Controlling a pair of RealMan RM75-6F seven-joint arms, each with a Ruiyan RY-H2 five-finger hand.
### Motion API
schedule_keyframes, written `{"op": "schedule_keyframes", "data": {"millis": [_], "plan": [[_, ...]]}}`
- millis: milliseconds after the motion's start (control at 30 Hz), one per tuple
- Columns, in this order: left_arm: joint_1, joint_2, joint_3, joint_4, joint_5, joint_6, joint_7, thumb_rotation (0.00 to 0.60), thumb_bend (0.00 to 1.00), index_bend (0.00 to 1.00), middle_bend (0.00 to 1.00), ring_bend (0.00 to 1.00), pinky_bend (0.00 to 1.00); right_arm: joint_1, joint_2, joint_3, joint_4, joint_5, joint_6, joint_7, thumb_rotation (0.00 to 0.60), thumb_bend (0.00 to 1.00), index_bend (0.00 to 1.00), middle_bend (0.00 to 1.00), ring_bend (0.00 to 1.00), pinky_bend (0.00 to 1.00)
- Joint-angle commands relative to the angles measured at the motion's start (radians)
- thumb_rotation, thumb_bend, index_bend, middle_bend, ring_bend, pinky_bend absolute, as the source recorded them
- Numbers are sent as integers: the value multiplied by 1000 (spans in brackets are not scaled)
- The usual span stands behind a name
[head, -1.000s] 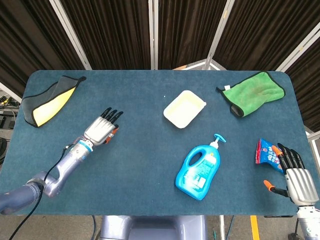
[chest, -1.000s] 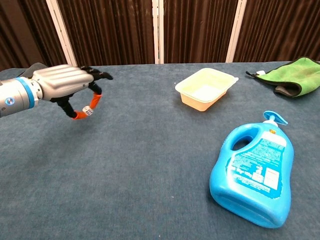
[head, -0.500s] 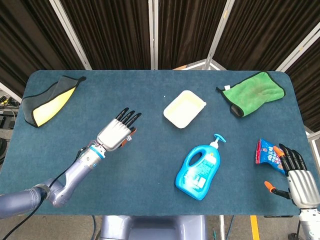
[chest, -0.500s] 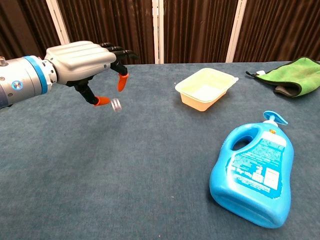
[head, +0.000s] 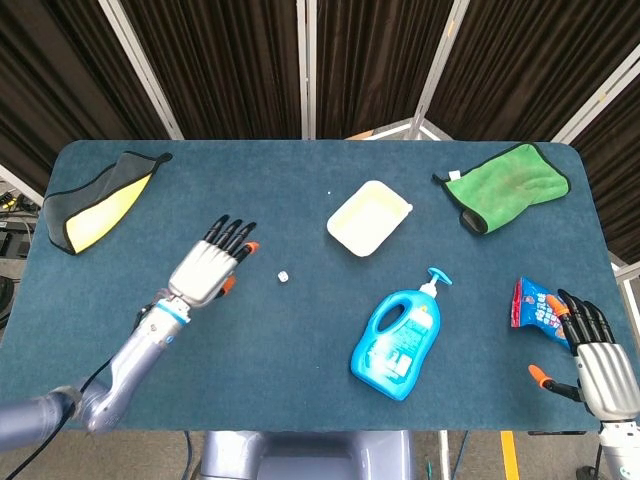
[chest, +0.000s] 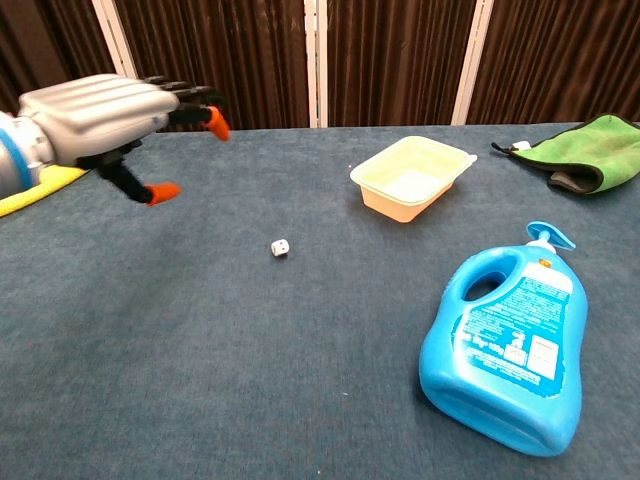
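I see the counter (head: 300, 330) carrying a blue detergent bottle (head: 397, 342) toward its right front and a cream tray (head: 369, 217) near mid-back. My left hand (head: 208, 266) hovers left of centre, released, fingers spread, holding nothing. My right hand (head: 588, 352) sits at the right front corner, also spread and empty, just beside a snack packet (head: 530, 303). The small white die (head: 283, 276) lies on the counter just right of my left hand, apart from it, between that hand and the tray. My left hand is far nearer.
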Motion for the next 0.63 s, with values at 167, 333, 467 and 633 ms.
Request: {"op": "schedule_keyframes", "data": {"millis": [167,333,467,633], "plan": [[263,74,148,-110,98,317,-58,600,368,149,0,0,0,9,3,-8,-1,-6,-22,2,600,94,34,0,0,0],[437,89,226,-98,120,512,-55,600,347,21,0,0,0,8,0,-20,-1,-30,-19,-21,600,95,34,0,0,0],[524,90,257,-72,169,611,-60,600,307,0,0,0,0,4,-3,-25,-10,-42,-7,-37,600,95,34,0,0,0],[590,103,268,-57,212,672,-81,600,262,0,0,0,0,5,-10,-28,-7,-48,-10,-57,600,95,34,0,0,0]]}}
